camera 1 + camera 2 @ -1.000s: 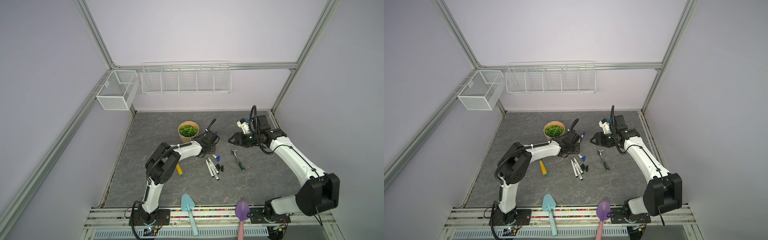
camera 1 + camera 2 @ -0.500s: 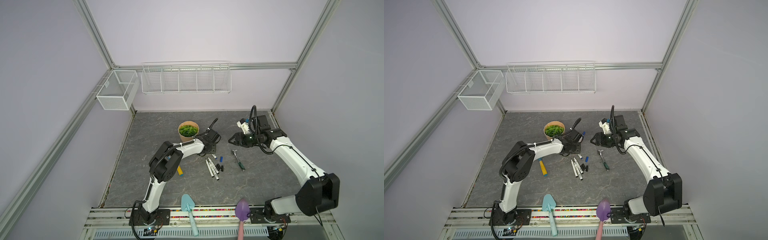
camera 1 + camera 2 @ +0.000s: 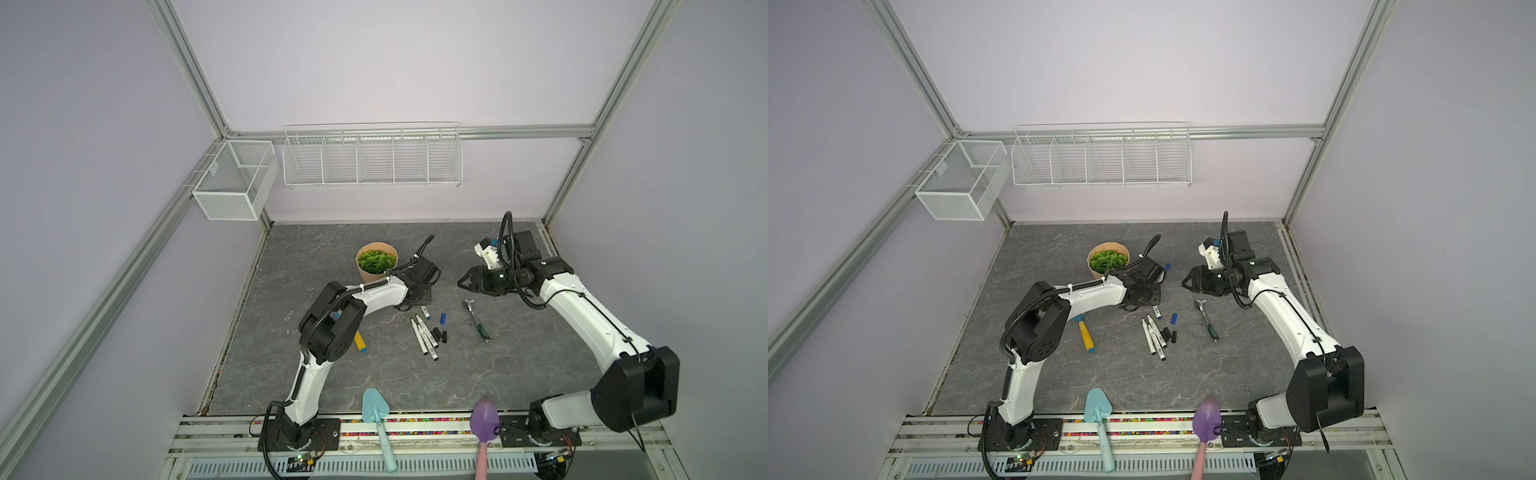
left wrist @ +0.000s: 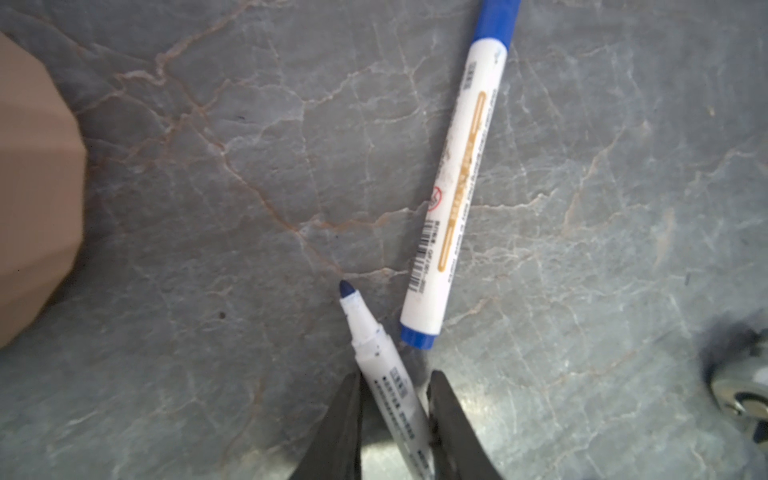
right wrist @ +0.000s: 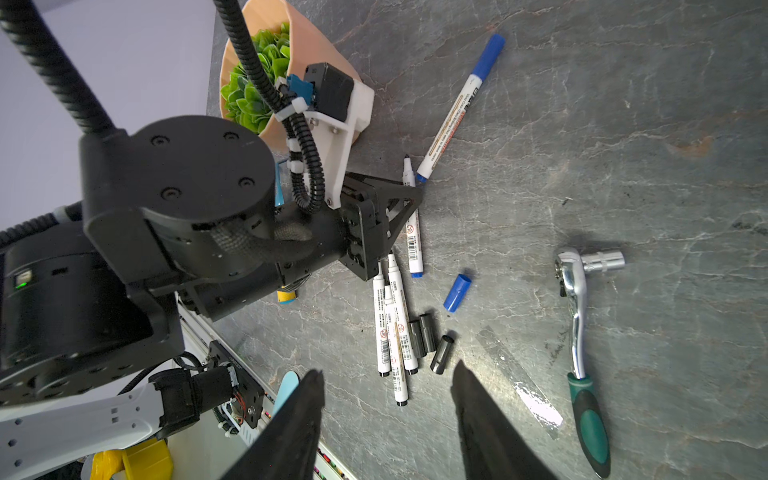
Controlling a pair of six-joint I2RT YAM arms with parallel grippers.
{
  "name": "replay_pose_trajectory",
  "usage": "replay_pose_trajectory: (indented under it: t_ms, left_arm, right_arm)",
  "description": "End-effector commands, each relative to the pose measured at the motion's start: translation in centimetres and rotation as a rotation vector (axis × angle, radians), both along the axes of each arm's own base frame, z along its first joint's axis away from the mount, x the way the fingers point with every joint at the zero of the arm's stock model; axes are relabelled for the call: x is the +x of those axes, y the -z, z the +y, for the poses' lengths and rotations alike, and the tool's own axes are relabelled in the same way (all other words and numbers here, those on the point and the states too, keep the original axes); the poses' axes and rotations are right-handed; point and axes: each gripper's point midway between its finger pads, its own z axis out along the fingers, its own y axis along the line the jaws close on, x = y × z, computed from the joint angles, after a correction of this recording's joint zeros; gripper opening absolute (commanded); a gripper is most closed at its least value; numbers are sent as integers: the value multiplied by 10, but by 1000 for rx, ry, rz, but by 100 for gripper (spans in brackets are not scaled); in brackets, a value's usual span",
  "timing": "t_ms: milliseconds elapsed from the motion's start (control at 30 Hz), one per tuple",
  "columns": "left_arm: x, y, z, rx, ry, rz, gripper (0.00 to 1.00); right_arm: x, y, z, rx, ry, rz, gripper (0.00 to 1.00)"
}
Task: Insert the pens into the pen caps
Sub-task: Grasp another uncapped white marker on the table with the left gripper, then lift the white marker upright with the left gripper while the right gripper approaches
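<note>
Blue-tipped uncapped pen lies flat on the desk right between the left tool's jaws, barrel running lengthwise out ahead, tip pointing away, jaws nearly pinching it (can't tell if tight), right tool just hanging open nearby.

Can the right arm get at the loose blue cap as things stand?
Likely yes. The blue cap lies alone on bare table, apart from the black caps and ratchet, and the open right gripper hovers close by with nothing between.
</note>
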Motion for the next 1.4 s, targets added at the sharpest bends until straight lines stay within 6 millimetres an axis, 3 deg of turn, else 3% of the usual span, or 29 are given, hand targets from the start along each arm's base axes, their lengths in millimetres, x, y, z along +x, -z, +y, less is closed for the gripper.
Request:
replay_pose_trajectory:
  t_ms: [0, 433, 667, 733, 800, 900, 1067, 1300, 1367]
  left_arm:
    - [-1, 22, 8, 23, -44, 56, 26]
    - [21, 28, 17, 42, -106, 29, 16]
    - [36, 15, 22, 64, -124, -20, 10]
    - [38, 11, 23, 78, -116, -30, 11]
    - [38, 10, 24, 93, -103, -28, 21]
    - [33, 11, 29, 130, -90, -12, 30]
    - [14, 19, 45, 197, -76, 36, 34]
    - [-25, 36, 54, 283, -3, 146, 34]
    - [-33, 40, 55, 284, 8, 175, 28]
  right_arm:
    - [-2, -2, 1, -7, -20, -9, 54]
    - [-3, -4, -1, -17, -21, -5, 54]
    - [-2, -5, 0, -17, -18, -4, 54]
    - [-2, -6, 0, -14, -20, -6, 54]
    - [-2, -5, 0, -16, -18, -4, 54]
    - [-2, -4, -1, -21, -16, -5, 54]
    - [-3, -3, -2, -22, -14, -6, 54]
    - [-2, -4, -2, -15, -9, -11, 53]
    - [-1, -6, -2, -14, -6, -17, 53]
